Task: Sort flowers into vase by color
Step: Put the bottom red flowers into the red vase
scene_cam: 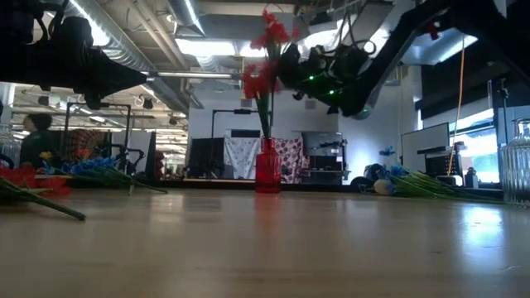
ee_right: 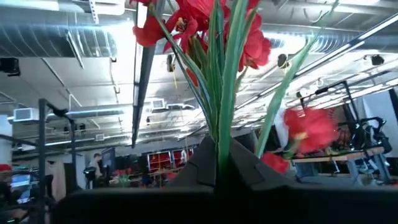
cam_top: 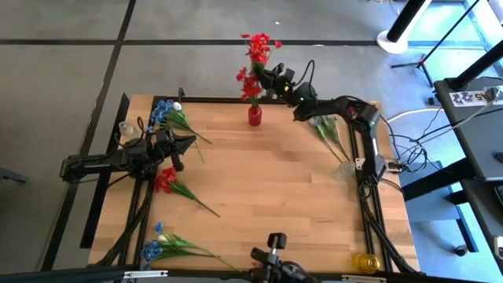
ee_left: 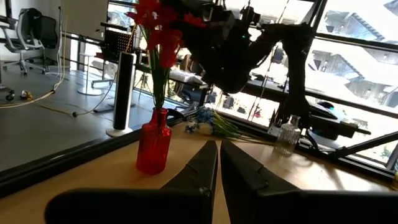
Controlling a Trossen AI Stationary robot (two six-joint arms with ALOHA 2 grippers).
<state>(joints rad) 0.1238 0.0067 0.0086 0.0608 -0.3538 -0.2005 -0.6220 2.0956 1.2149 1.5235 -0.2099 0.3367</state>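
A red vase point(cam_top: 255, 115) stands at the table's far edge with a red flower point(cam_top: 250, 85) upright in it, its stem down in the neck. Just above and to the right of the vase, my right gripper point(cam_top: 267, 75) is shut on another red flower point(cam_top: 258, 45), whose blossoms point(ee_right: 205, 18) rise above the fingers. In the low view this flower point(scene_cam: 272, 33) stands over the vase point(scene_cam: 267, 170). My left gripper point(cam_top: 187, 144) waits shut and level at the table's left, holding nothing; its wrist view faces the vase point(ee_left: 153, 146). My right gripper pinches the red flower's green stems point(ee_right: 219, 140) between its two fingers, below the blossoms. The fingers slant upward toward the table's far left, and the flower stands up out of them. The gripper hides the stem's lower end.
Blue and white flowers point(cam_top: 167, 112) lie at the far left, a red one point(cam_top: 167, 179) at mid left, blue ones point(cam_top: 157, 245) near left, more sprigs point(cam_top: 330, 134) at the right. Clear vases point(cam_top: 126, 130) point(cam_top: 343, 169) and a yellow one point(cam_top: 365, 262) stand along the edges.
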